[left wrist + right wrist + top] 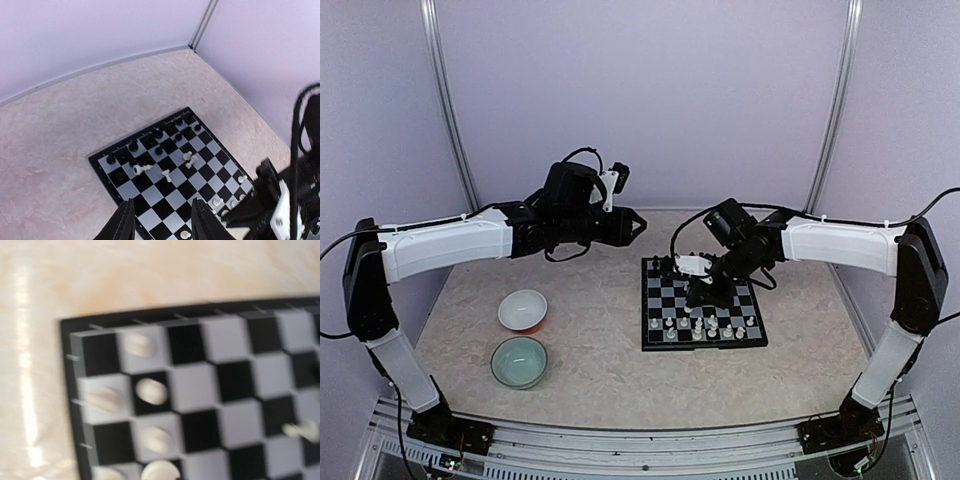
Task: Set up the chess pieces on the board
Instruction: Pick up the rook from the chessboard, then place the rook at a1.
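you are mid-setup, working on the white side. your right end effector (pixel 704 296) hangs low over the middle of the board (pixel 656 300) with its jaws closed. they seem to pinch a piece, though that wrist's camera is blurred and shows no fingers. your left end effector (pixel 162 202) hovers open and empty above the bench (pixel 590 380), just off the board's far left corner.

the board lies right of centre. black pieces (pixel 134 147) stand along its far rows and white pieces (pixel 700 325) along its near rows. a few white ones (pixel 140 169) lie toppled on middle squares.

judging by that, your next move is to carry the lifted white piece to the near rows and lower it. then set it upright on a vacant near-row square. the pieces are tiny, so an off-centre pinch will likely flick one aside.
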